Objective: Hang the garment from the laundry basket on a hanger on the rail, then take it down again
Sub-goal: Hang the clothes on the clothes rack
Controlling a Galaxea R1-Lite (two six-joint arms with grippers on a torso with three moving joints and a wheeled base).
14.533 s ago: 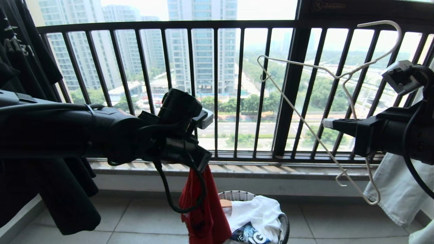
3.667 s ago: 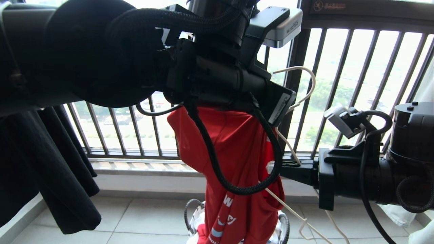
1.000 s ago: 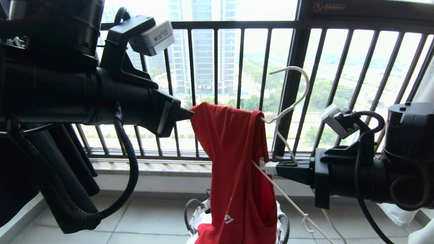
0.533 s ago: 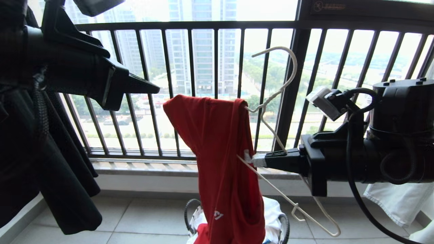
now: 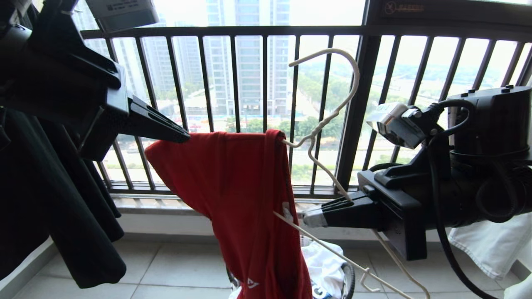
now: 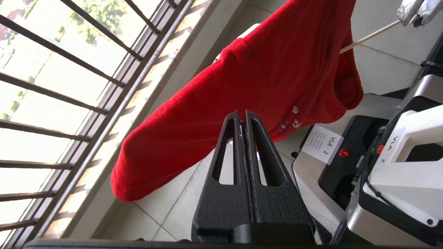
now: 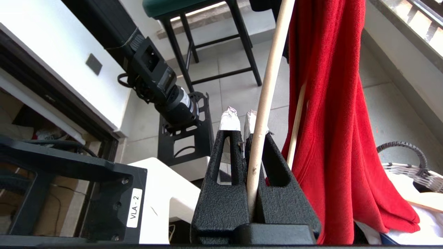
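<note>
The red garment (image 5: 237, 187) is draped over the pale wire hanger (image 5: 328, 50), one hanger arm inside it and the hook pointing up. My left gripper (image 5: 185, 137) comes in from the upper left and is shut and empty at the garment's top edge (image 6: 263, 69). My right gripper (image 5: 307, 218) is shut on the hanger's other arm (image 7: 266, 86), just right of the hanging garment (image 7: 332, 103). The laundry basket (image 5: 348, 278) stands on the floor below, mostly hidden by the garment. The rail is out of view.
A black barred window railing (image 5: 266, 31) runs across behind. A black garment (image 5: 62, 207) hangs at the left and pale cloth (image 5: 486, 245) at the right. A white T-shirt (image 5: 324, 261) lies in the basket. A dark stool (image 7: 249, 52) and my white base (image 6: 398, 166) stand on the tiled floor.
My left gripper left the garment's edge, rose, then came back onto it shut, and the garment's top is now further left. The right gripper and hanger shifted left and the hook rose.
</note>
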